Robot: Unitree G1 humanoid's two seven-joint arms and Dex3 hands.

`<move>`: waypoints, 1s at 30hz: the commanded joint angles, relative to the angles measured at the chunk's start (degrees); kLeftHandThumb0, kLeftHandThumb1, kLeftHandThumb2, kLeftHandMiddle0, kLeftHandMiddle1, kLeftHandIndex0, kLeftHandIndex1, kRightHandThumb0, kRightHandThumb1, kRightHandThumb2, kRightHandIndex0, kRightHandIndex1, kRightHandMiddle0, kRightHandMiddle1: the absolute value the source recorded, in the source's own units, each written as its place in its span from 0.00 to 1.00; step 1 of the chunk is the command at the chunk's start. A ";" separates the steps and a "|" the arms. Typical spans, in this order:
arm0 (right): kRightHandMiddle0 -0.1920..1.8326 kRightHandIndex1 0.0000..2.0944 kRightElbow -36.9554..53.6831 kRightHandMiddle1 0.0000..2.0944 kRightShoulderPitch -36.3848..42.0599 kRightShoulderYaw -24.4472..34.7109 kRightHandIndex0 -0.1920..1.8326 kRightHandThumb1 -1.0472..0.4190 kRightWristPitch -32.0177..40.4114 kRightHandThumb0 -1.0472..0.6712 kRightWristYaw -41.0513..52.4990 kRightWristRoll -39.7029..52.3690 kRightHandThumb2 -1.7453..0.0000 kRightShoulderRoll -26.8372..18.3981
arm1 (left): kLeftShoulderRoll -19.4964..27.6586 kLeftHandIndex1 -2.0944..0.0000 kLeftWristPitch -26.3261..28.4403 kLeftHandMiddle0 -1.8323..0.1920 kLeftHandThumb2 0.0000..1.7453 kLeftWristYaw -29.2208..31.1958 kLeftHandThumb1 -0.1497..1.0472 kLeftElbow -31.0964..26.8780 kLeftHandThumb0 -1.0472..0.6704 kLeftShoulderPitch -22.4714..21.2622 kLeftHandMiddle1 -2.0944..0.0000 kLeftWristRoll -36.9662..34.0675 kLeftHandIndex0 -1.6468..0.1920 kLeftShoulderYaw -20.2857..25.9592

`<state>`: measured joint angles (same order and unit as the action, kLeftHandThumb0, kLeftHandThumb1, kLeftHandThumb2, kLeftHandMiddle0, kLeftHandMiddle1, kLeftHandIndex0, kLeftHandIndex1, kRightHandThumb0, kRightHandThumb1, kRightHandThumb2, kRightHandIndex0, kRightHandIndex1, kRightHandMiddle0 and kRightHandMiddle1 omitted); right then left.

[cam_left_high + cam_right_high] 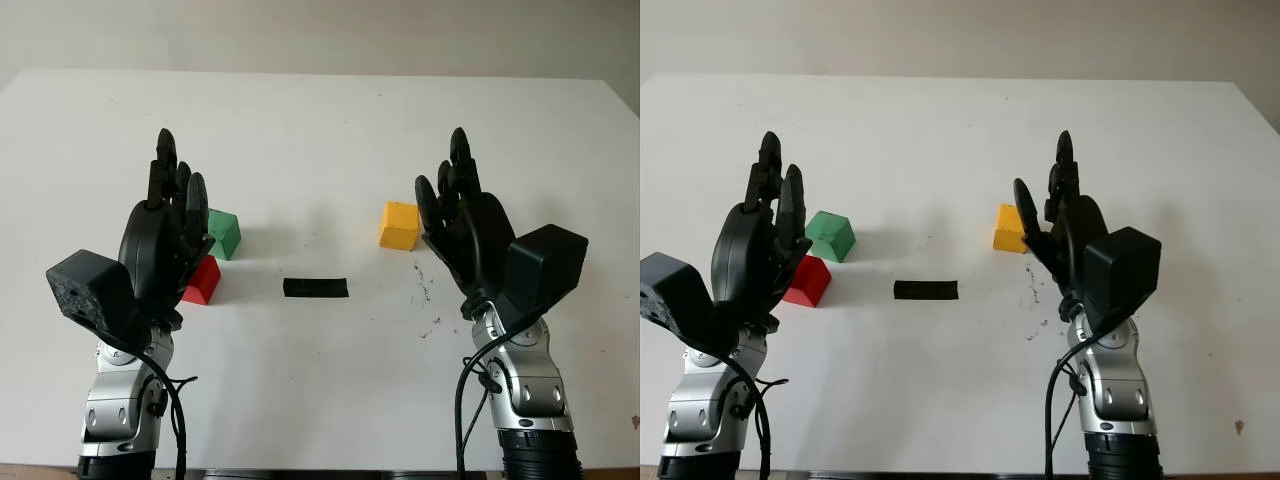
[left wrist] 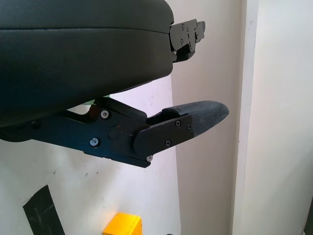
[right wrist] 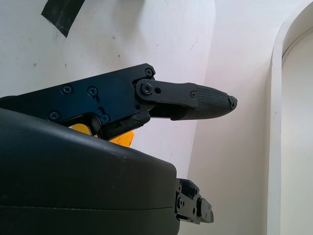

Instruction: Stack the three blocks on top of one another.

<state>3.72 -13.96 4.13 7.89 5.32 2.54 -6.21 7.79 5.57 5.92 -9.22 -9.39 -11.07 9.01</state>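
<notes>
A green block (image 1: 224,233) and a red block (image 1: 203,280) lie close together on the left of the white table (image 1: 320,130). A yellow block (image 1: 399,225) lies on the right. My left hand (image 1: 172,205) is raised just left of the green and red blocks, open and holding nothing; it partly covers the red block. My right hand (image 1: 455,195) is raised just right of the yellow block, open and empty. In the left wrist view the yellow block (image 2: 122,225) shows past the left hand's fingers (image 2: 195,120). The right wrist view has the right hand's fingers (image 3: 205,100) over the yellow block (image 3: 122,138).
A strip of black tape (image 1: 316,288) lies on the table midway between the blocks, also in the left wrist view as black tape (image 2: 41,210). Small dark marks (image 1: 425,290) dot the table near the right hand. A pale wall stands behind the table's far edge.
</notes>
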 commanded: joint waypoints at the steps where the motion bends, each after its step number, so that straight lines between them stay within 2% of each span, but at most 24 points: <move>1: 0.00 0.00 -0.03 0.00 -0.73 -0.02 0.00 0.00 -0.94 0.23 0.06 0.18 0.72 -0.19 | 0.01 1.00 -0.19 1.00 0.38 -0.02 1.00 -0.15 0.23 -0.68 1.00 -0.15 1.00 0.19; 14: 0.00 0.00 0.15 0.00 -1.01 0.55 0.00 0.00 -0.37 0.23 0.08 0.52 0.73 -0.48 | 0.10 1.00 -0.79 1.00 0.38 0.09 1.00 0.17 0.24 -0.64 1.00 -0.03 1.00 0.46; 23: 0.00 0.00 0.07 0.00 -1.84 0.39 0.00 0.00 -0.03 0.23 -0.04 0.00 0.73 -0.89 | 1.43 0.99 -1.63 0.99 0.36 -0.37 1.00 -0.77 0.24 -2.43 0.99 0.63 0.99 1.76; 27: 0.00 0.00 -0.53 0.00 -2.78 0.73 0.00 0.00 -0.39 0.22 0.85 0.19 0.73 -1.85 | 4.38 0.96 -2.89 0.90 0.31 -1.93 1.00 -2.32 0.28 -4.25 0.95 3.80 0.92 3.32; 30: 0.00 0.00 -0.91 0.00 -4.71 1.50 0.00 0.00 0.29 0.21 1.84 0.65 0.74 -3.29 | 10.73 0.92 -3.58 0.81 0.24 -0.56 1.00 -2.92 0.28 -5.27 0.92 8.19 0.83 4.71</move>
<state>2.91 -17.06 4.92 8.18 6.89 2.81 -8.43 16.07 2.87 4.95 -10.73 -13.58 -3.99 12.73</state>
